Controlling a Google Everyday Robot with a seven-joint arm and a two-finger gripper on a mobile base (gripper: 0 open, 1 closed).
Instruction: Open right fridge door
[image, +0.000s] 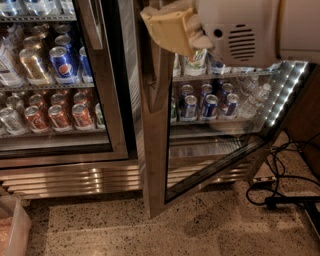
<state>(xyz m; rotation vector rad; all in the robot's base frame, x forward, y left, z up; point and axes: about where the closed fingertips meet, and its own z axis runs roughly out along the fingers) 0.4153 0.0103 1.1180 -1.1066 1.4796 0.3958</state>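
Observation:
The right fridge door (155, 150) stands ajar, swung out toward me, so I see its wide steel frame edge-on with the glass panel (215, 125) angling back to the right. Through the glass show shelves of cans and bottles, lit by a strip of lights along the cabinet's right side. My gripper (167, 27), tan-padded on a white arm, is at the top of the view, right against the upper part of this door's front edge. The door's handle is partly hidden behind the gripper. The left door (107, 100) is closed, with Pepsi and red cans behind it.
Black cables (280, 190) lie on the speckled floor at the right, beside the open door's swing. A translucent plastic bin (10, 230) sits at the bottom left. A steel kick grille (70, 180) runs under the left door.

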